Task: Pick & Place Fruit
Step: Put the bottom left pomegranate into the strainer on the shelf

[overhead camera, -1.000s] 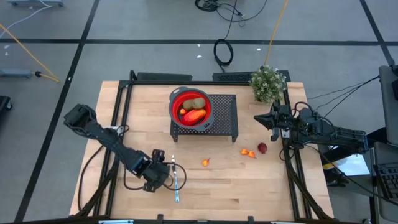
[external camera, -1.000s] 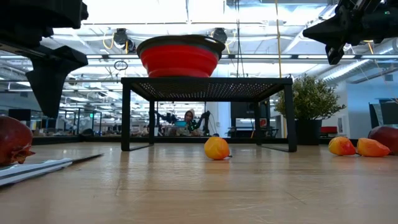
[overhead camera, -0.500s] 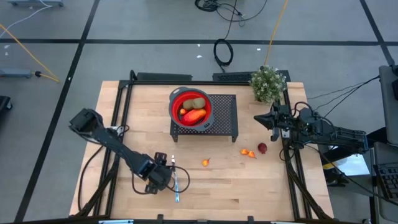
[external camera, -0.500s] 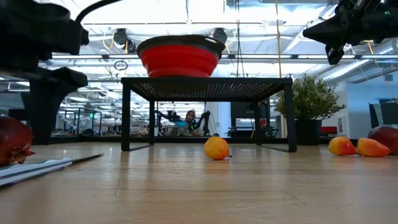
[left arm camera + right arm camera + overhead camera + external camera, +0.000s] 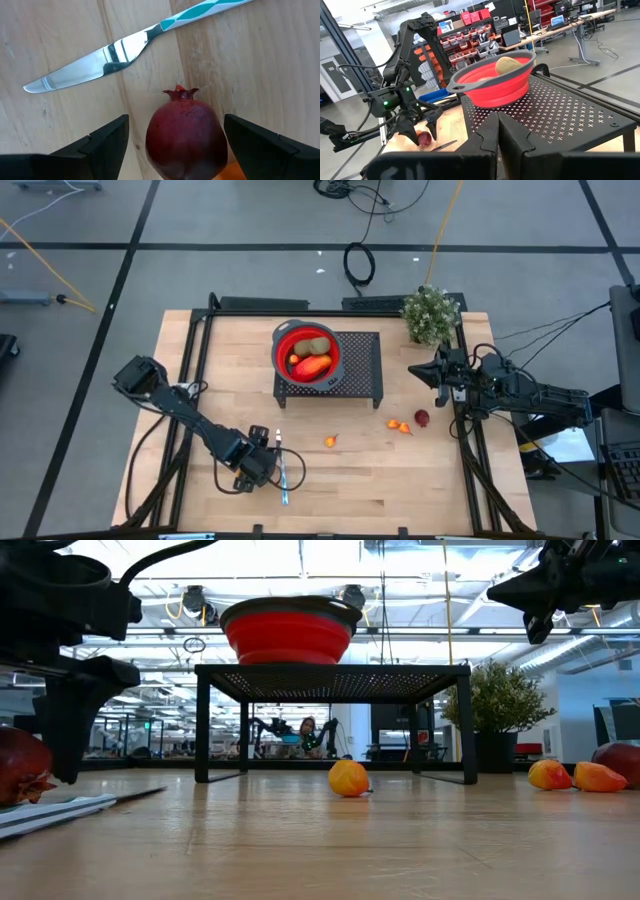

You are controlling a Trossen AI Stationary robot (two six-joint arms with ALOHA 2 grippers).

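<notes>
The left gripper [image 5: 175, 145] is lowered at the front left part of the wooden counter [image 5: 380, 480], its fingers [image 5: 102, 142] spread wide on either side of a dark red pomegranate-like fruit [image 5: 186, 131], which stands on the wood between them with a clear gap on each side, so nothing is gripped. Just beside this fruit a silver knife [image 5: 125, 50] with a pale teal-patterned handle is seen lying flat on the counter; in the high view the knife [image 5: 283, 476] lies right next to the left gripper [image 5: 262, 465]. The right gripper [image 5: 418, 371] is held above the right side of the counter, near a small potted plant [image 5: 432, 314], and its fingers [image 5: 512, 137] are pressed together with nothing between them. A red collapsible bowl [image 5: 335, 352] with a grey rim is set on a black perforated stand [image 5: 362, 370] at the back centre of the counter; inside it a red-orange oval fruit [image 5: 314, 366], a brown-green kiwi-like fruit [image 5: 317, 346] and a yellowish piece are visible. On the bare wood in front of the stand a small orange fruit [image 5: 330, 441] lies alone, and further right two tiny orange pieces [image 5: 399, 425] lie close together, with a dark red fruit [image 5: 422, 418] just beside them.
</notes>
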